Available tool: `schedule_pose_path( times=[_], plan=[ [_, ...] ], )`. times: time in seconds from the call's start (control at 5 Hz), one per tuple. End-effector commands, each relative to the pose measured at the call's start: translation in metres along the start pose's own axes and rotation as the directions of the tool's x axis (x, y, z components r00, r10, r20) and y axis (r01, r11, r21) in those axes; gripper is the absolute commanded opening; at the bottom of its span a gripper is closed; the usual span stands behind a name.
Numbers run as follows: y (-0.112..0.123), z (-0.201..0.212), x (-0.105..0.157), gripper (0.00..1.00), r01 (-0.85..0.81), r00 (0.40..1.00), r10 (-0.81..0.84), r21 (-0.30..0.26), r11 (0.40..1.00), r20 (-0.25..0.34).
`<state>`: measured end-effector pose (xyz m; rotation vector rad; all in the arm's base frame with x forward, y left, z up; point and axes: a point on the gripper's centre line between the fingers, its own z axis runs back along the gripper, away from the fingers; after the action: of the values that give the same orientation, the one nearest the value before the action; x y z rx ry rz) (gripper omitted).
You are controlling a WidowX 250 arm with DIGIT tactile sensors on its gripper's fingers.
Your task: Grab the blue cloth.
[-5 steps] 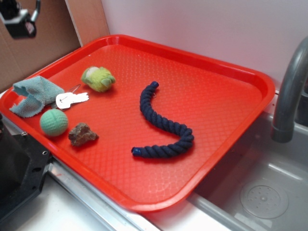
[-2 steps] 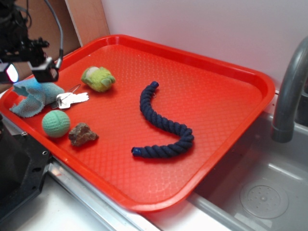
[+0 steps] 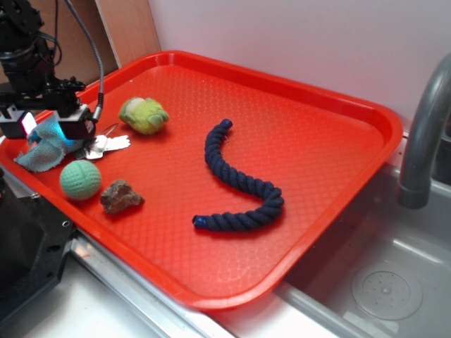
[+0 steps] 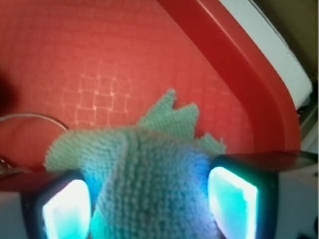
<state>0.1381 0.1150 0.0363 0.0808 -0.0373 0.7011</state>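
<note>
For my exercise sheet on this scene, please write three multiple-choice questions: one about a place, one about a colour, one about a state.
1. Where does the blue cloth lie on the red tray?
A. at its left edge
B. at its middle
C. beside the faucet

2. What colour is the twisted rope?
A. yellow
B. dark navy
C. white

3. How does the gripper stand?
A. open, pads on both sides of the cloth
B. shut on the ball
C. out of view

Answers: 1 A, the cloth sits by the left rim. 2 B, the rope is dark navy. 3 A, the wrist view shows cloth between parted pads.

blue cloth (image 4: 149,174) between lit fingers (image 4: 232,199), red tray (image 4: 99,59)
</note>
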Motion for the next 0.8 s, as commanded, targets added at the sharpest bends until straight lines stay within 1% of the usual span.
schedule_pose_path(
  times=[0.0,0.2,0.4,0.6],
  plan=[
    [0.006,0.001,-0.006,0.00,0.005,1.000,-0.006,0.062,0.998,0.018],
    [0.007,-0.002,-0.007,0.00,0.013,1.000,-0.015,0.074,0.997,0.019],
    [0.003,0.005,-0.007,0.00,0.055,0.998,-0.057,0.067,0.996,0.024],
    [-0.026,0.056,-0.001,0.00,0.267,0.955,-0.255,-0.066,0.961,0.150]
  ],
)
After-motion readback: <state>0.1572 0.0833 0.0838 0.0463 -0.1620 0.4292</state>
